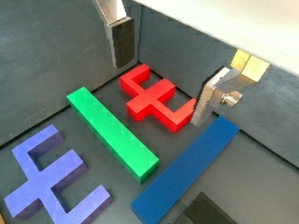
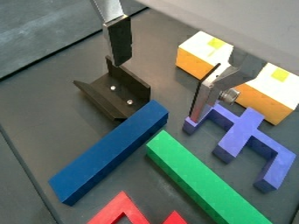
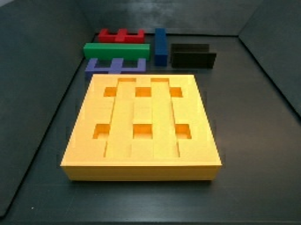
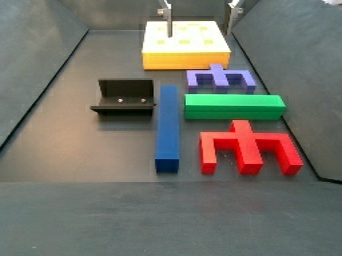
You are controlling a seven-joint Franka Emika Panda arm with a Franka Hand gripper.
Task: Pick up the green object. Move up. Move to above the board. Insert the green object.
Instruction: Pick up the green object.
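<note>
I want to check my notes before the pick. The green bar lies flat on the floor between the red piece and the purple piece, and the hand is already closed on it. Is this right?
Not quite: the hand is open and holds nothing, as a wrist view shows. The green bar does lie flat on the floor between the red piece and the purple piece, untouched.

Two flat silver finger plates on the gripper [image 1: 163, 74], each faced with a dark pad, seen in both wrist views. A round silver screw head on one finger [image 2: 211, 94]. Jaws set apart, nothing between them.
</note>
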